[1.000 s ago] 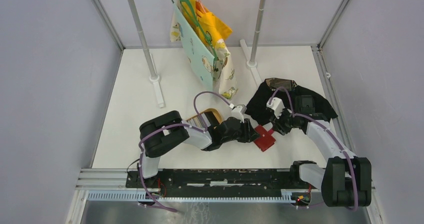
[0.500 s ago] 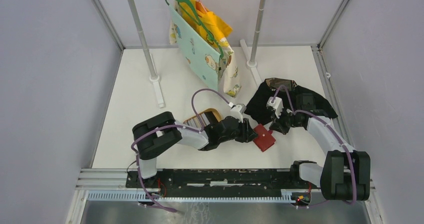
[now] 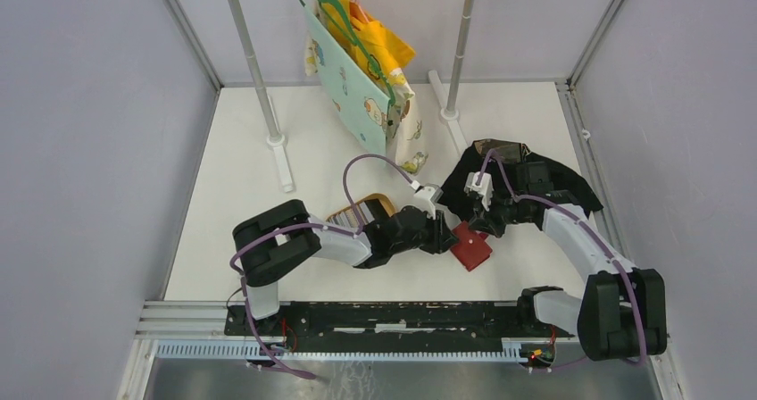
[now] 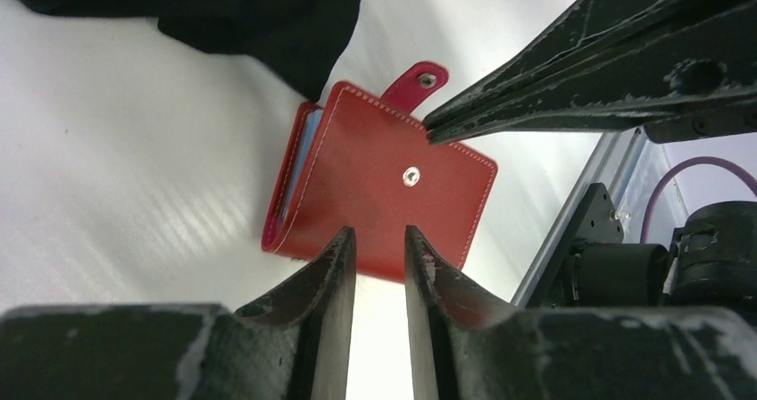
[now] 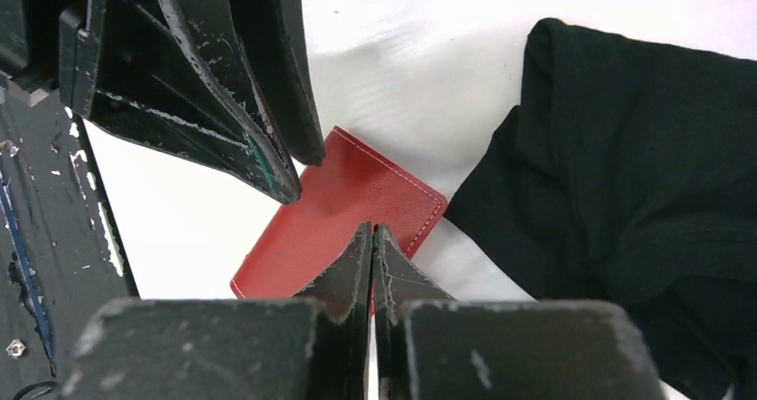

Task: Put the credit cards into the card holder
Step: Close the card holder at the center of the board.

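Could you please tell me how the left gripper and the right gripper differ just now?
The left gripper has its jaws slightly apart, with nothing between them; the right gripper has its jaws shut. The left faces the card holder at a plain edge; the right points near its snap strap. Both are at the holder, gripping nothing.

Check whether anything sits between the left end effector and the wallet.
Nothing visible: the wallet lies straight ahead of the left end effector. The black cloth lies beyond the wallet; the shut right end effector is at its far edge.
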### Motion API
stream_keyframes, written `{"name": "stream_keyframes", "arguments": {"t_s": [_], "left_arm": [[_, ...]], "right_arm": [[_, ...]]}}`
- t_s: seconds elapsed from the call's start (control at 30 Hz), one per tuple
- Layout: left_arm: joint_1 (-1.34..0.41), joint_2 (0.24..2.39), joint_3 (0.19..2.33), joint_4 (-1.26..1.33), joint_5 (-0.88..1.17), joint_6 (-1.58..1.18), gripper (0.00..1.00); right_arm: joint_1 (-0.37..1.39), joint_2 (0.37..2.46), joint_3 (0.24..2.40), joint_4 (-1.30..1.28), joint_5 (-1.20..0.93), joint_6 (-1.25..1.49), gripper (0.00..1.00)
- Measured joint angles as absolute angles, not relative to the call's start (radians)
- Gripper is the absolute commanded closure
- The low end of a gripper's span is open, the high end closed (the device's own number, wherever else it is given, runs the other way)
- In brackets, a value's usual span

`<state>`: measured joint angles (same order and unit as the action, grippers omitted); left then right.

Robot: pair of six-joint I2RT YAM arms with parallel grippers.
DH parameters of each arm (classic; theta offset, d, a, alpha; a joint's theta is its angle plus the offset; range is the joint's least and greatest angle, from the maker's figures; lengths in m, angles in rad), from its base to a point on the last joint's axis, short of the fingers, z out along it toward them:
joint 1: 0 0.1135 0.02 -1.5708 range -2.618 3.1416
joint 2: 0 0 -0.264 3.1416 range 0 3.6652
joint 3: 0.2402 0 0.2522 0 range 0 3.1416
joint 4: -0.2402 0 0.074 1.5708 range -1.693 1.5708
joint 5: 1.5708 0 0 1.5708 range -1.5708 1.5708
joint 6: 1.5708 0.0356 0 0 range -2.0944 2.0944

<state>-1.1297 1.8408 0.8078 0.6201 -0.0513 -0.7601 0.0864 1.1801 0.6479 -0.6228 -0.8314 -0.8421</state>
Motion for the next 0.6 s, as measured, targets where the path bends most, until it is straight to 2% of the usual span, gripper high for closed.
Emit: {"name": "stream_keyframes", "arguments": {"t_s": [0.13,0.27,0.33,0.5,0.6], "left_arm": [[-1.13,1.842,0.844,0.616,-0.051,-0.736,0.71],[-1.13,1.851,0.882,0.616,-0.053,-0.708,0.71],[-1.13,1.856,0.891,0.612,-0.061,-0.691,0.68],[-1.13,1.856,0.899,0.567,-0.097,-0.649,0.53],[-1.13,1.856,0.899,0.548,-0.105,-0.635,0.51]], "right_arm": [[0.082,1.145,0.651,-0.622,-0.809,-0.857,0.77],[0.077,1.07,0.62,-0.607,-0.758,-0.876,0.78],[0.076,1.086,0.612,-0.616,-0.739,-0.889,0.78],[0.091,1.209,0.612,-0.646,-0.691,-0.914,0.77],[0.111,1.23,0.612,-0.648,-0.661,-0.913,0.77]]}}
